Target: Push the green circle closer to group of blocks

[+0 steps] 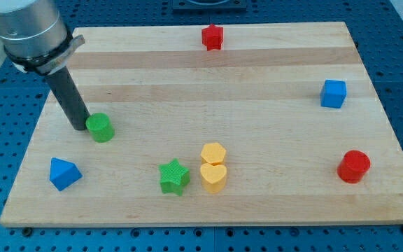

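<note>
The green circle (101,128) sits on the wooden board (208,91) at the view's left. My tip (80,127) rests on the board, touching the green circle's left side. The group of blocks lies at the view's bottom centre: a green star (174,176), a yellow hexagon (213,153) and a yellow heart (213,178), the two yellow ones touching. The green circle is apart from this group, up and to its left.
A blue triangle (64,173) lies at the bottom left. A red star (213,37) is at the top centre. A blue cube (333,94) and a red cylinder (354,166) are at the right. The arm's grey body (30,31) fills the top left corner.
</note>
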Motion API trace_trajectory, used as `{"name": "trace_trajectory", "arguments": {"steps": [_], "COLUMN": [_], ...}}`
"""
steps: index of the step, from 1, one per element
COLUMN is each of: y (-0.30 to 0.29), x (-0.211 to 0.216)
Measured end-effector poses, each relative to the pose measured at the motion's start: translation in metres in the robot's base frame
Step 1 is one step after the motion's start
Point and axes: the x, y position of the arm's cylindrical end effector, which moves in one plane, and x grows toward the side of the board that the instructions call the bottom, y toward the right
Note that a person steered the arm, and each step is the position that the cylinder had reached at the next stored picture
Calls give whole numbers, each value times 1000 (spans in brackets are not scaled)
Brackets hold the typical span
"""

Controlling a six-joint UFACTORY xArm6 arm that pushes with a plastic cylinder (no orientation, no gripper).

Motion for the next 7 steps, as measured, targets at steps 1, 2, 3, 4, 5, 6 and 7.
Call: {"name": "trace_trajectory", "arguments": {"steps": [1, 2, 3, 4, 5, 6, 7], "y": [19, 37, 60, 82, 98, 109, 119], "x": [10, 17, 21, 21, 21, 21, 21]}}
